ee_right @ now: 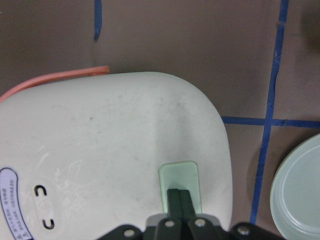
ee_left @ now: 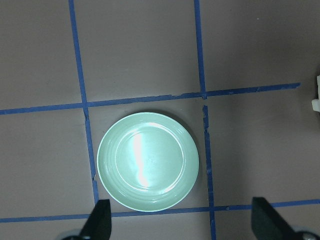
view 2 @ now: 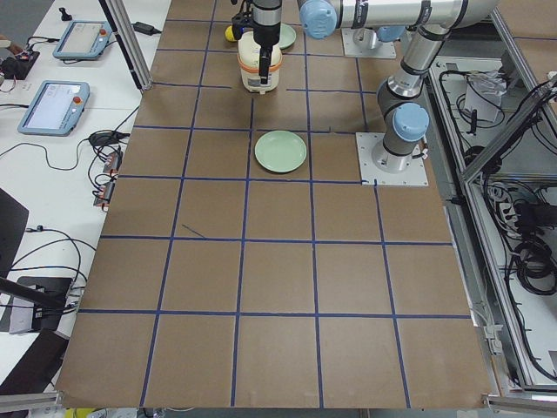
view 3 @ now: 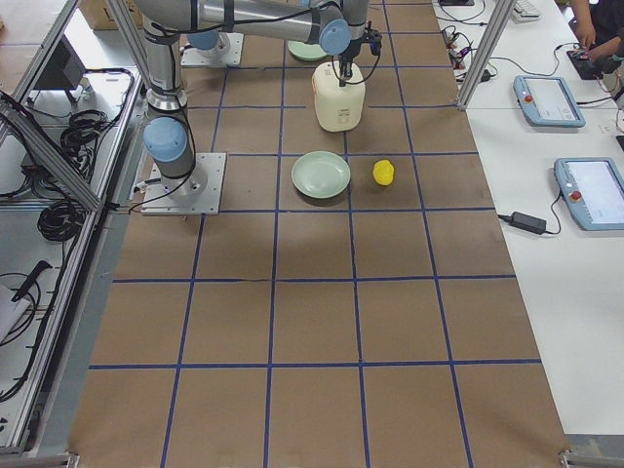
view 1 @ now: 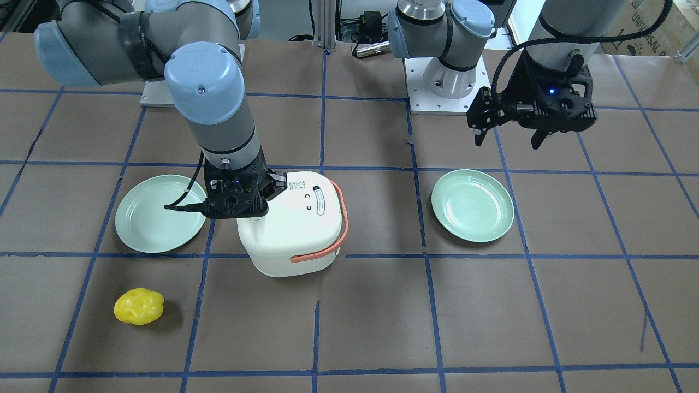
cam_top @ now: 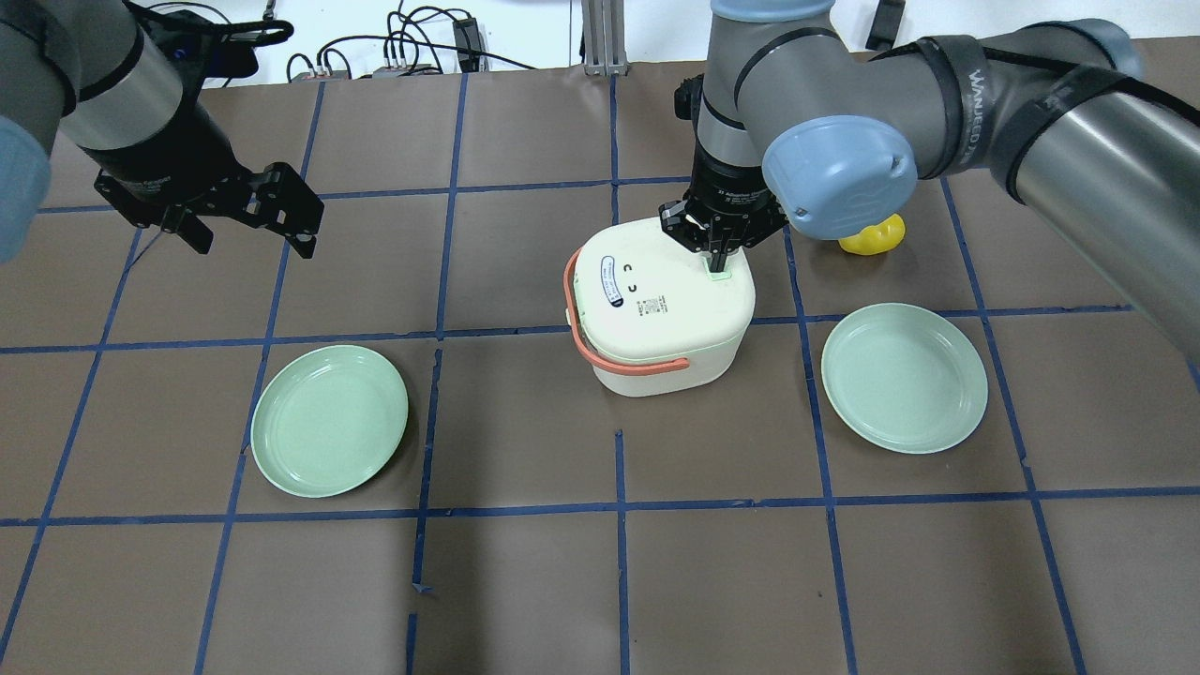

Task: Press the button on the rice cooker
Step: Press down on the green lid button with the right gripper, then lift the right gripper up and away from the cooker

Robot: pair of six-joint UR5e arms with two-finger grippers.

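The white rice cooker (cam_top: 661, 309) with a salmon-orange handle (cam_top: 600, 352) stands closed near the table's middle; it also shows in the front view (view 1: 292, 224). Its mint-green button (ee_right: 179, 186) sits on the lid's edge. My right gripper (ee_right: 179, 198) is shut, its fingertips together and down on the button (cam_top: 717, 273). In the front view the right gripper (view 1: 252, 214) hides the button. My left gripper (cam_top: 253, 236) is open and empty, held above the table away from the cooker, over a mint-green plate (ee_left: 148, 161).
Two mint-green plates lie on either side of the cooker, one (cam_top: 330, 432) and the other (cam_top: 904, 377). A yellow toy pepper (view 1: 138, 306) lies beyond the cooker, partly hidden by my right arm in the overhead view (cam_top: 877, 239).
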